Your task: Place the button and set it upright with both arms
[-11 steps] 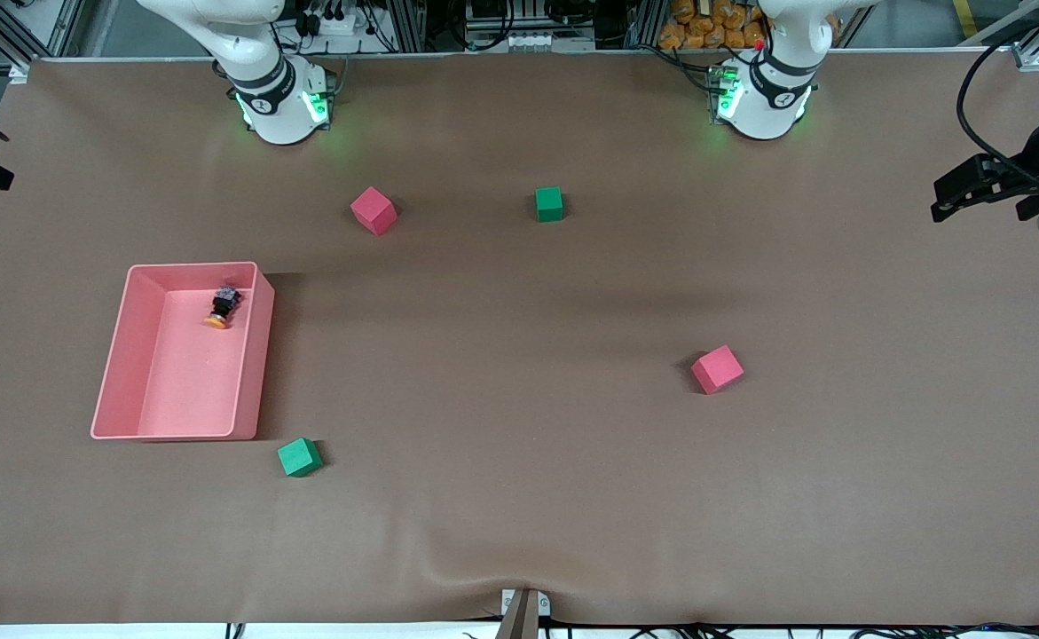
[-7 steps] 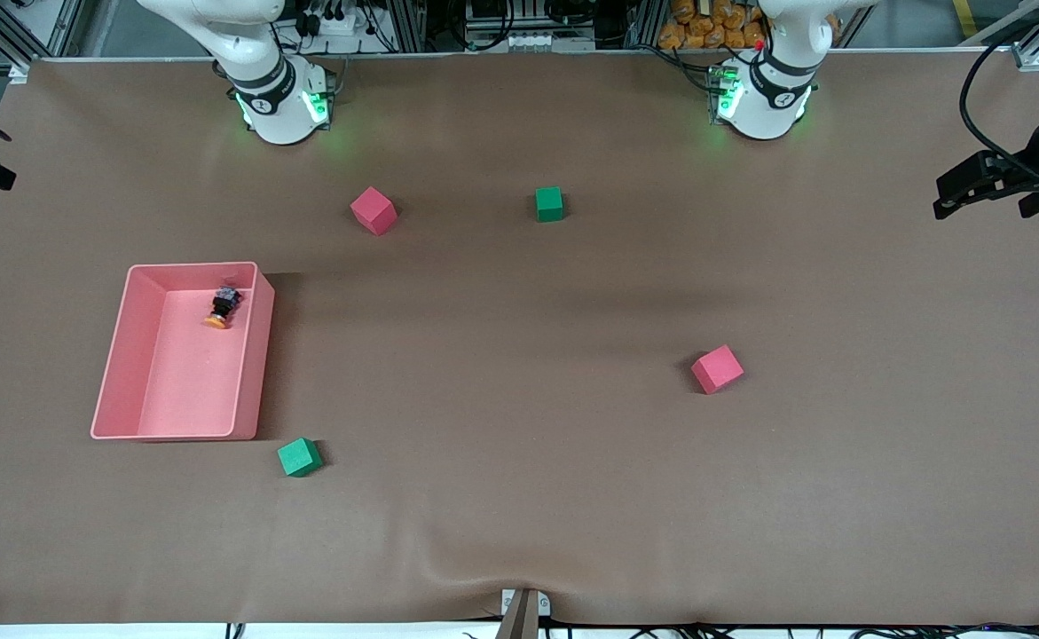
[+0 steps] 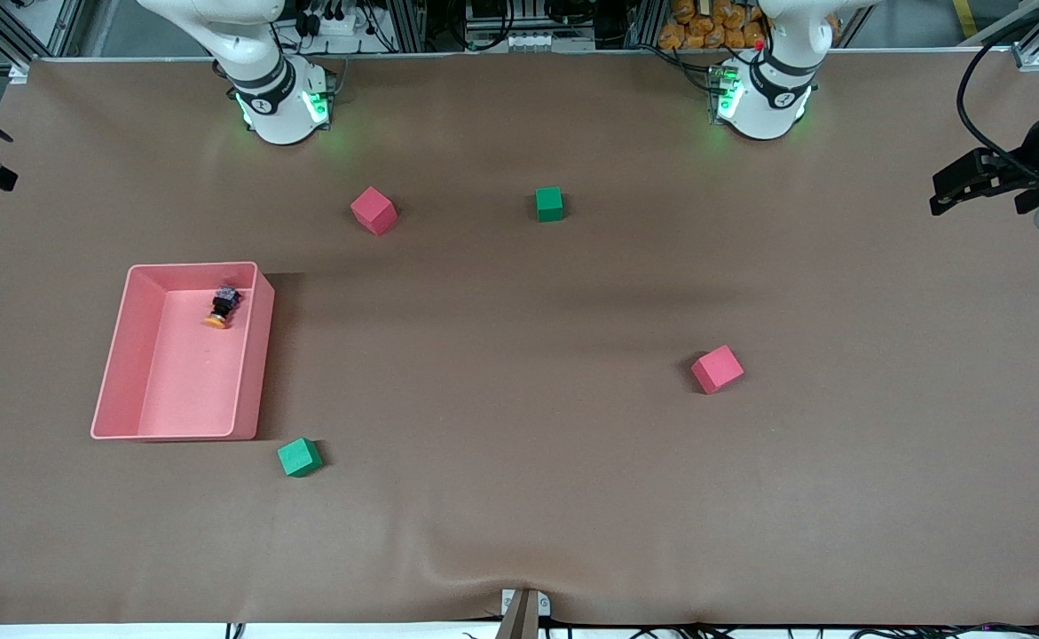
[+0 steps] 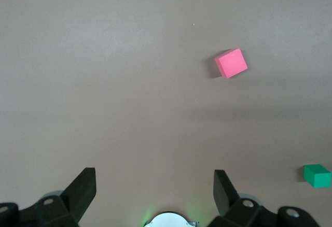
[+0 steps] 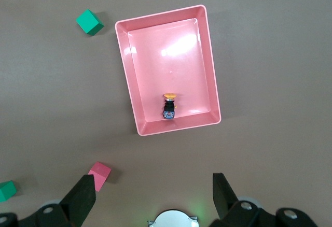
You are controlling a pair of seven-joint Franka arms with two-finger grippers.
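The button (image 3: 222, 307) seemingly lies tipped in the pink tray (image 3: 120, 355); grasping hasn't begun. Right hand (image 5: 150, 190), wide, must descend; left hand (image 4: 153, 185) waits wide.

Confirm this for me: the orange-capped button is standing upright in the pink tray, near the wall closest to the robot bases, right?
Not quite. The button lies on its side in the pink tray, near that wall. The right wrist view shows it.

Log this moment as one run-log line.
button on its side in pink tray | left pincer open over bare table | right pincer open above tray | nothing held
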